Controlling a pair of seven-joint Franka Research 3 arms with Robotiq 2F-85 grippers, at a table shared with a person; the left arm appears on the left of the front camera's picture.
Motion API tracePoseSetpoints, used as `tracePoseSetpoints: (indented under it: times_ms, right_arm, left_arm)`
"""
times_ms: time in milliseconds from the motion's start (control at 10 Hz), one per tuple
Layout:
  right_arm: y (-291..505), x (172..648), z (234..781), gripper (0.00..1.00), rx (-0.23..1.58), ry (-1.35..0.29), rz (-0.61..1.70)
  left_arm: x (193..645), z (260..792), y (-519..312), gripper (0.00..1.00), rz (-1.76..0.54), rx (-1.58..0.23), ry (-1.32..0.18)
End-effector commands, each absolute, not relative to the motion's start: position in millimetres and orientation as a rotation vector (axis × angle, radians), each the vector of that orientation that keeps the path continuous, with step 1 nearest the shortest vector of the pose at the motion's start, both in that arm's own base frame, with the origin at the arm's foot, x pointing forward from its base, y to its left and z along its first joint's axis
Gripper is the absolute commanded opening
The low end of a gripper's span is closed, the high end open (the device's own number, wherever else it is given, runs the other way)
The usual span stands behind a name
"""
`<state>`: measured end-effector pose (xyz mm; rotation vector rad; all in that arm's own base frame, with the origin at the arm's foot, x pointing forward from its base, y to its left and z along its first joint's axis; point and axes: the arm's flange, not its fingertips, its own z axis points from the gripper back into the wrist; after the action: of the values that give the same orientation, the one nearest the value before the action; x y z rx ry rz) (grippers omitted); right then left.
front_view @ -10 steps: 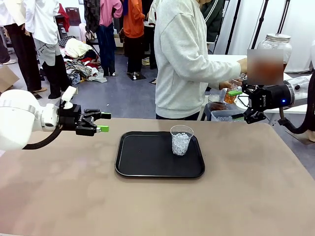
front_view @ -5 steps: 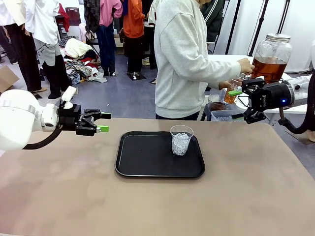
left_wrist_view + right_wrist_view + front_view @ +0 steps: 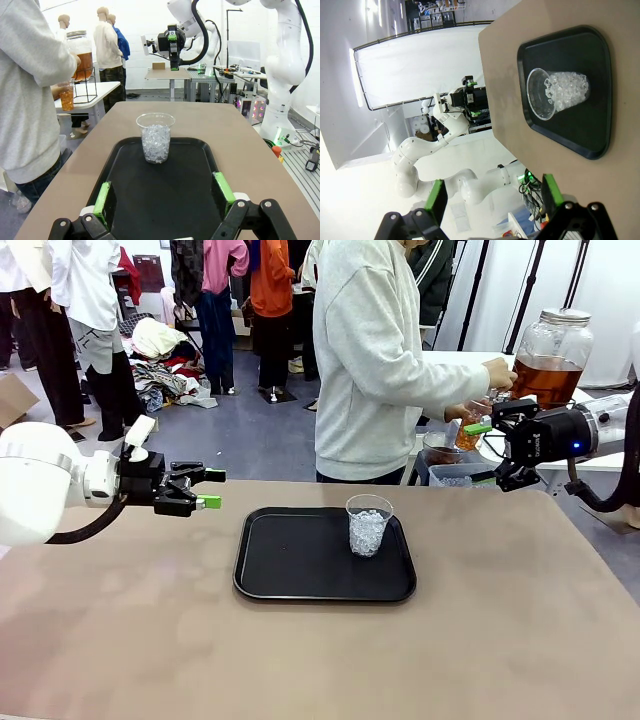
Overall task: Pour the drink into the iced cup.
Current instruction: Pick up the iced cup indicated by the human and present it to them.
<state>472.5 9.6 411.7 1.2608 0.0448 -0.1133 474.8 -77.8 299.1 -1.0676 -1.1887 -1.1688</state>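
Left gripper [image 3: 212, 489] and right gripper [image 3: 487, 453] hover level, jaws spread, facing each other.

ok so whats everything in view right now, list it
table: one, tan, across the front
tray: one, black, middle of the table
iced cup: one, clear, upright on the tray's far right part
jar: one, clear glass, metal lid, amber drink inside, on the white side table
small cup: one, clear, amber drink inside, held by the person near the jar
person: one, light grey top, far side
left gripper: one, black, green pads, open, left of the tray
right gripper: one, black, green pads, open, by the table's far right corner
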Motion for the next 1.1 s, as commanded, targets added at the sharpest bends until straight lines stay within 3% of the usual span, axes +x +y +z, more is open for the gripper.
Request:
tracePoseSetpoints:
  times_ms: [0, 1000]
  right_arm:
    - [9.8, 472.7, 412.8, 1.00, 1.263, 0.044, -0.113]
    - [9.8, 472.7, 412.8, 1.00, 1.263, 0.044, -0.113]
  left_arm:
    - [475.0, 300.7, -78.9, 1.00, -1.166, -1.067, -1.188]
    - [475.0, 300.7, -78.9, 1.00, -1.166, -1.067, -1.188]
